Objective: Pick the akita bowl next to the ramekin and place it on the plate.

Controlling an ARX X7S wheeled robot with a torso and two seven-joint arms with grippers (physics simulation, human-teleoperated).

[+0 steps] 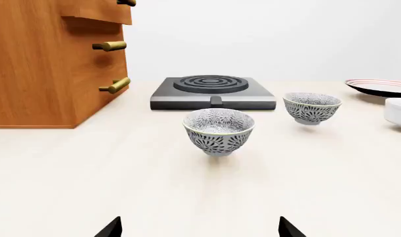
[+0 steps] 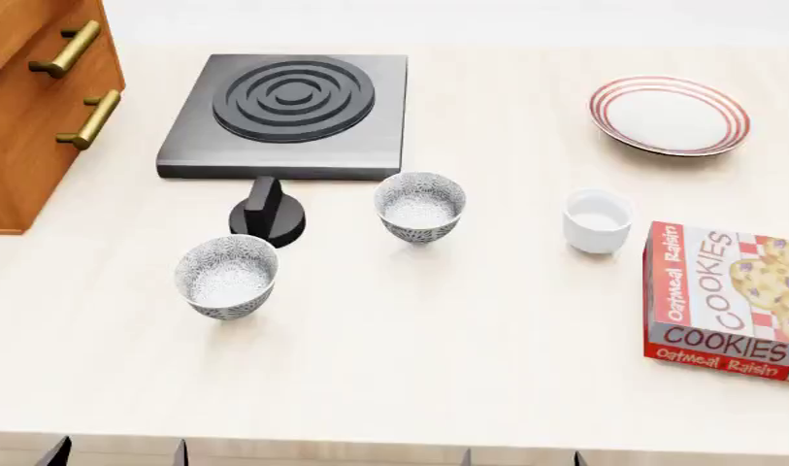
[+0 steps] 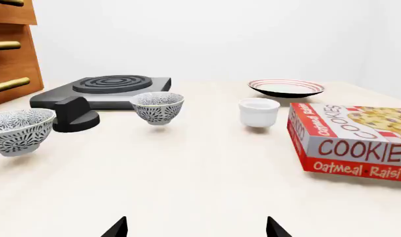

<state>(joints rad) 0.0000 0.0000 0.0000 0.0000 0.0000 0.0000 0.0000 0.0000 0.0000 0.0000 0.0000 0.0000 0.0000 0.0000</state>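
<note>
The akita bowl (image 2: 420, 206) next to the ramekin (image 2: 596, 220) stands upright on the pale table, just in front of the stove. A second, identical bowl (image 2: 227, 277) sits nearer and further left. The red-ringed plate (image 2: 670, 115) lies at the far right. My left gripper (image 1: 200, 229) is open and faces the nearer bowl (image 1: 219, 131), with the akita bowl (image 1: 311, 106) beyond it to the right. My right gripper (image 3: 196, 228) is open and low at the table's near edge. It looks towards the akita bowl (image 3: 158, 107), ramekin (image 3: 259, 112) and plate (image 3: 286, 88). Both grippers hold nothing.
A black single-burner stove (image 2: 290, 112) sits at the back, with a black knob-like piece (image 2: 269, 212) in front of it between the two bowls. A wooden drawer cabinet (image 2: 32, 97) stands at the left. A red cookie box (image 2: 728, 301) lies at the right, near the ramekin.
</note>
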